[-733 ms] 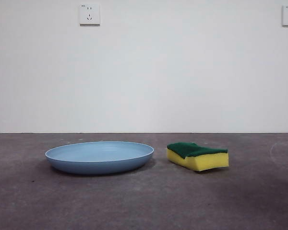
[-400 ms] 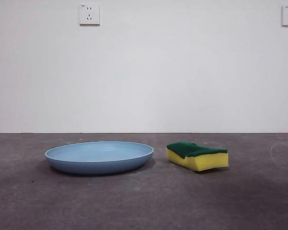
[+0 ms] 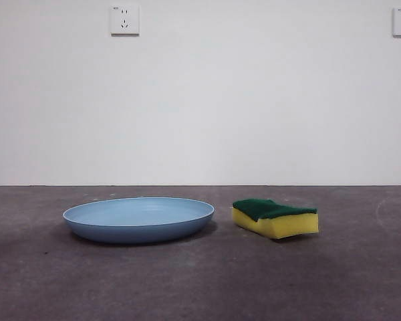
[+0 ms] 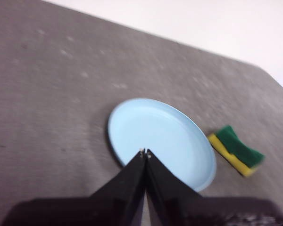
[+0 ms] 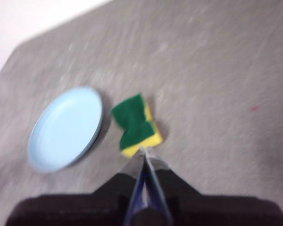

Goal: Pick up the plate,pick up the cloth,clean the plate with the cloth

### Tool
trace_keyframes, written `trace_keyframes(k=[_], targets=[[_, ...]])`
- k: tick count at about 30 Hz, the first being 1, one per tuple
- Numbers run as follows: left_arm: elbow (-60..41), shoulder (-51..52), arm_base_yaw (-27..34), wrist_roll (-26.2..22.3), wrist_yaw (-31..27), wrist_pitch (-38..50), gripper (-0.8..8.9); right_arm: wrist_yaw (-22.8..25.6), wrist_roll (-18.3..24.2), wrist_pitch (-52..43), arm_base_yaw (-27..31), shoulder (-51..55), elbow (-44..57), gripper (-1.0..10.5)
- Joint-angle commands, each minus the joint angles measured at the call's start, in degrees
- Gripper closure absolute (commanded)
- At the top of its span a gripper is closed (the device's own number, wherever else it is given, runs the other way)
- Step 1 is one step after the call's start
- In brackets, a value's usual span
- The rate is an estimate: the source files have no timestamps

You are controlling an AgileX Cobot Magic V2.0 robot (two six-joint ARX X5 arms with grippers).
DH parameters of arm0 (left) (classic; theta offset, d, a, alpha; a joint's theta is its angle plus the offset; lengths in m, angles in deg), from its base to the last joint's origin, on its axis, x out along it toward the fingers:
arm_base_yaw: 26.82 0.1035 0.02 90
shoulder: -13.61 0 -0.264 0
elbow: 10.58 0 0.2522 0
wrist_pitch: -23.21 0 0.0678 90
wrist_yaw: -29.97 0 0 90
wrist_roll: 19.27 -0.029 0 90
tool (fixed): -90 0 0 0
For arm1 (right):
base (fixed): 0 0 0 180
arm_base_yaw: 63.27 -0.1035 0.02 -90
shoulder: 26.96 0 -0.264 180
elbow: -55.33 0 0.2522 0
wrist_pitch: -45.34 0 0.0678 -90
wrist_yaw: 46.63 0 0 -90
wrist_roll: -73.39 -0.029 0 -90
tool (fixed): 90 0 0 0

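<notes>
both grippers (image 4: 145, 153) (image 5: 145, 149) aloft, jaws closed

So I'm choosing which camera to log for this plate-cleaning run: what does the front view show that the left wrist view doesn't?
Only the front view shows the two wall sockets and the plate edge-on, with the sponge's yellow side under its green layer; no gripper appears there.

Only the left wrist view shows the left gripper, jaws shut, held up short of the plate, and the plate's whole round inside.

Both show the plate and sponge lying apart on the grey table, below a white wall.
</notes>
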Motion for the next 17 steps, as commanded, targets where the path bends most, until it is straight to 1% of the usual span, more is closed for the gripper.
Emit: trace_keyframes(k=[1, 4, 6, 7, 8, 10, 11, 12, 13, 14, 15, 17], targets=[[3.65, -6.78, 0.15, -3.52, 4.52, -2.14, 8.20, -2.95, 7.58, 6.14, -0.13, -6.47, -5.57, 9.5], [8.28, -13.66, 0.15, -5.29, 9.99, -6.64, 8.19, -4.50, 11.87, 12.70, -0.13, -12.17, -10.29, 9.5], [11.04, -17.55, 0.15, -6.73, 13.64, -9.44, 8.18, -4.85, 13.09, 15.72, -0.13, -15.30, -12.63, 9.3], [12.26, -19.39, 0.15, -7.34, 15.72, -10.47, 8.17, -4.85, 13.42, 16.98, -0.13, -16.83, -13.68, 8.9], [13.31, -20.83, 0.15, -7.76, 17.40, -11.10, 8.16, -4.83, 13.75, 17.51, -0.13, -17.90, -14.29, 8.2], [14.56, -22.77, 0.13, -7.76, 19.12, -11.19, 8.13, -4.83, 13.77, 17.59, -0.13, -18.95, -14.64, 6.8], [14.91, -23.43, 0.09, -7.74, 19.10, -10.54, 8.02, -4.81, 13.77, 17.59, -0.13, -19.26, -14.64, 6.3], [15.08, -23.82, 0.09, -7.74, 18.91, -10.01, 7.44, -4.81, 13.77, 17.62, -0.13, -19.50, -14.64, 5.8], [15.10, -23.93, 0.09, -7.72, 18.73, -9.33, 6.61, -4.81, 13.75, 17.64, -0.13, -19.52, -14.64, 5.5], [15.10, -23.93, 0.09, -7.45, 18.67, -8.83, 5.42, -4.81, 13.75, 17.64, -0.13, -19.50, -14.64, 5.3], [15.10, -23.93, 0.09, -6.91, 18.67, -8.57, 4.85, -4.81, 13.75, 17.64, -0.13, -19.45, -14.64, 5.3], [15.10, -23.96, 0.09, -5.44, 18.62, -8.46, 4.68, -4.81, 13.75, 17.81, -0.13, -19.26, -14.64, 5.3]])
